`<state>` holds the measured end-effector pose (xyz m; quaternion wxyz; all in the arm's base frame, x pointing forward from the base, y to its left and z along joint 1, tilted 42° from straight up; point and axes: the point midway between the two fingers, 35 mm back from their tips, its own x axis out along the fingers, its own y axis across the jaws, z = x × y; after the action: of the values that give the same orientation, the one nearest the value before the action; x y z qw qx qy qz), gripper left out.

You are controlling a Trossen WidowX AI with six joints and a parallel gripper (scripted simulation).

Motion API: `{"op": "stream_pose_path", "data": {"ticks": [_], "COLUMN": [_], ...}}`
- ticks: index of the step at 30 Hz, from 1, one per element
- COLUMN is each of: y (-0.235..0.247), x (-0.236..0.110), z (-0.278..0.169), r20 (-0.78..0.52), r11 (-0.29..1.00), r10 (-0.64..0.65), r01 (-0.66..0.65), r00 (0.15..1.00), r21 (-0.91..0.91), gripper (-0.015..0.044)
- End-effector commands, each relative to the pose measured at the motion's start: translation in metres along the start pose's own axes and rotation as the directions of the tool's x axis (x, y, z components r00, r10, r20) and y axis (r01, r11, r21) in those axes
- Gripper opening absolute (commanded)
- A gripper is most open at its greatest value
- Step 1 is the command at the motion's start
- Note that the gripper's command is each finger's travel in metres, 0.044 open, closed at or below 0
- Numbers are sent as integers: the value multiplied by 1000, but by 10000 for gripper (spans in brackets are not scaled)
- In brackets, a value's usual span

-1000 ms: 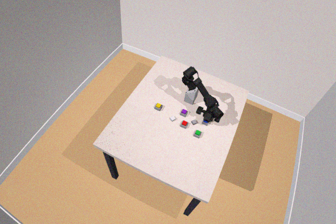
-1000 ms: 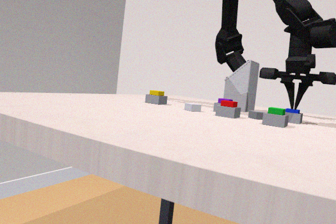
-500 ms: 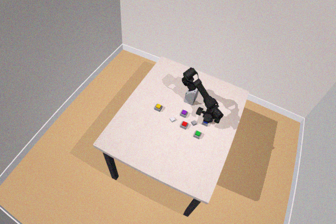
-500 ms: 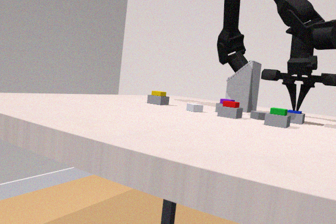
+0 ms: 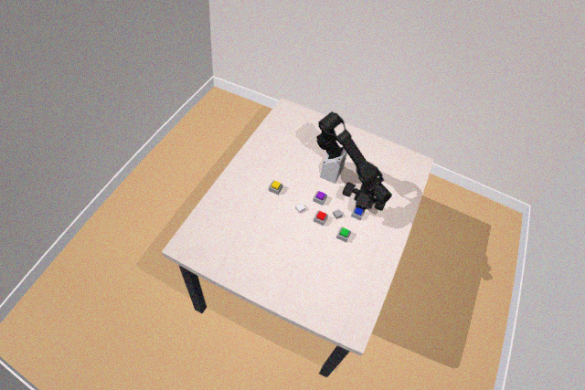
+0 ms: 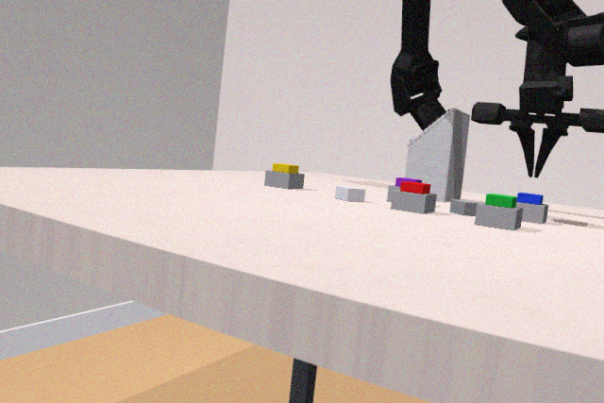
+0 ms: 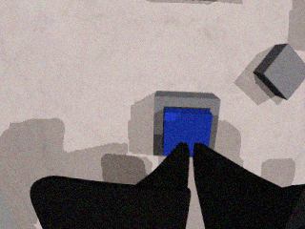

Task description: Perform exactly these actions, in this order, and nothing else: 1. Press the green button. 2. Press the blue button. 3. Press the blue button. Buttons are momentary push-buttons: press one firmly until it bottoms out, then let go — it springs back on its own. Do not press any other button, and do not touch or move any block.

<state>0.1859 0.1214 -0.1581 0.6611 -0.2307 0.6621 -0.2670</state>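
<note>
Pale table [image 5: 283, 253] first, then the black arm, then the claw [image 6: 534, 172], pinched nearly shut on nothing and hanging just above the blue button [image 6: 529, 197]. Beside that sits the green button [image 6: 500, 200], cap up. I'd guess blue pressing is underway, though how many presses remain I cannot tell.

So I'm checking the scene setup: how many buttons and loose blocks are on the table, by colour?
Yellow button: 1
Purple button: 1
Red button: 1
Green button: 1
Blue button: 1
White block: 1
Grey block: 1
Total: 7
</note>
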Motion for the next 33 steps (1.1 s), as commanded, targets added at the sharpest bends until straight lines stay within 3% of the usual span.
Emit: {"op": "stream_pose_path", "data": {"ticks": [1, 17, 33], "y": [-1, -1, -1], "x": [6, 32, 33], "z": [-1, -2, -2], "r20": [-8, -7, -7], "r11": [1000, 1000, 1000], "r10": [-3, -4, -4], "r01": [3, 4, 4], "r00": [1000, 1000, 1000], "r21": [2, 3, 3], "gripper": [20, 20, 20]}}
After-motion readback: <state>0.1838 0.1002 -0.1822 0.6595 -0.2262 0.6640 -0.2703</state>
